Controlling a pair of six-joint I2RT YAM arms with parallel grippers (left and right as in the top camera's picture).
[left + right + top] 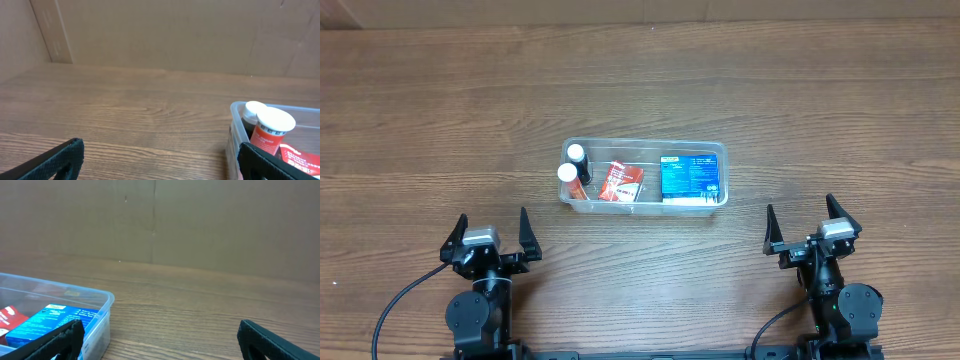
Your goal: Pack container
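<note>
The clear plastic container [715,150] sits mid-table. Inside it are two small white-capped bottles [572,163] at the left end, a red box [621,182] in the middle and a blue box [688,176] at the right. My left gripper [488,232] is open and empty near the front edge, left of the container. My right gripper [807,222] is open and empty at the front right. The left wrist view shows the container's left end [235,130] with the bottles [270,127] just above its open right finger. The right wrist view shows the container's right corner [102,305], the blue box [45,322] and open fingers [160,345].
The wooden table [440,110] stretches around the container. A brown cardboard wall [165,35] stands behind the table in both wrist views.
</note>
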